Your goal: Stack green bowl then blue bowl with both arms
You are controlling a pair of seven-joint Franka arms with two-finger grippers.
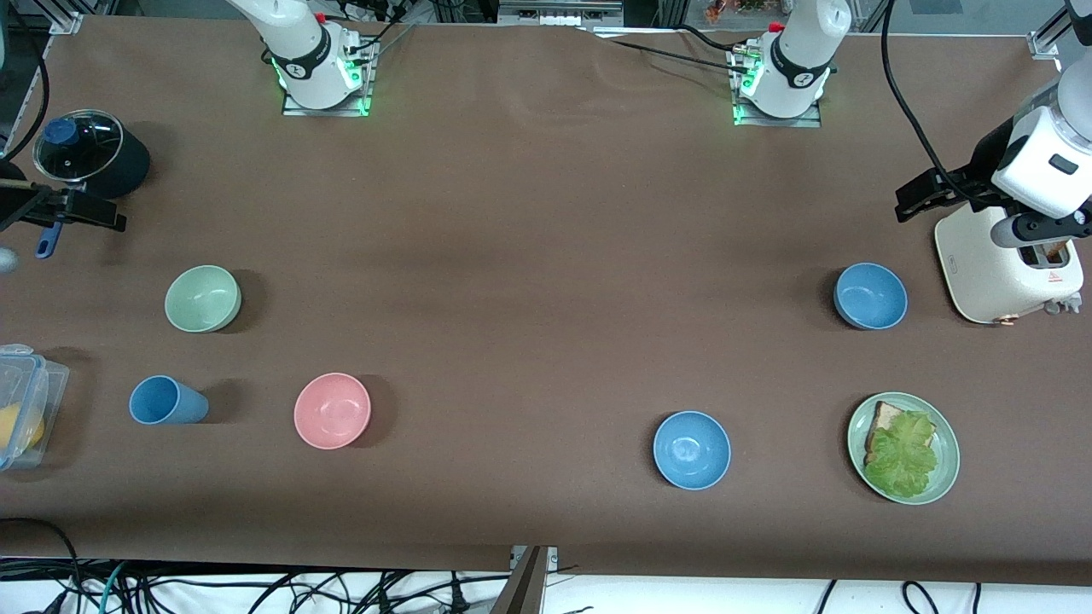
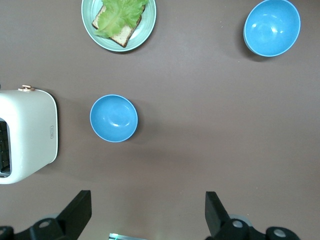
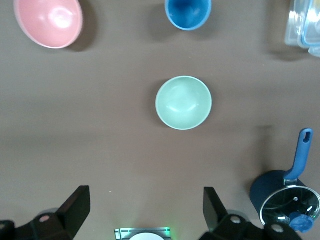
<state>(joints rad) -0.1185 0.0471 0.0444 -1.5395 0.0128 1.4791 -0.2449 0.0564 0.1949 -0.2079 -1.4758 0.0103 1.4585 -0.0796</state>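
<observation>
Two blue bowls sit toward the left arm's end of the table: one blue bowl lies just beside the white toaster, and the second blue bowl lies nearer to the front camera, beside the green plate of bread and lettuce. Both stand upright and hold nothing. The green bowl rests upright toward the right arm's end, well apart from both blue bowls, with the pink bowl and the blue cup nearer to the front camera than it. A lidded dark pot stands farther from the camera than the green bowl, and a clear plastic box sits at the table's edge beside the cup.

The left gripper hangs over bare table close to the toaster, its fingers spread wide apart and holding nothing. The right gripper hangs over bare table near the pot, its fingers likewise spread apart and holding nothing.
</observation>
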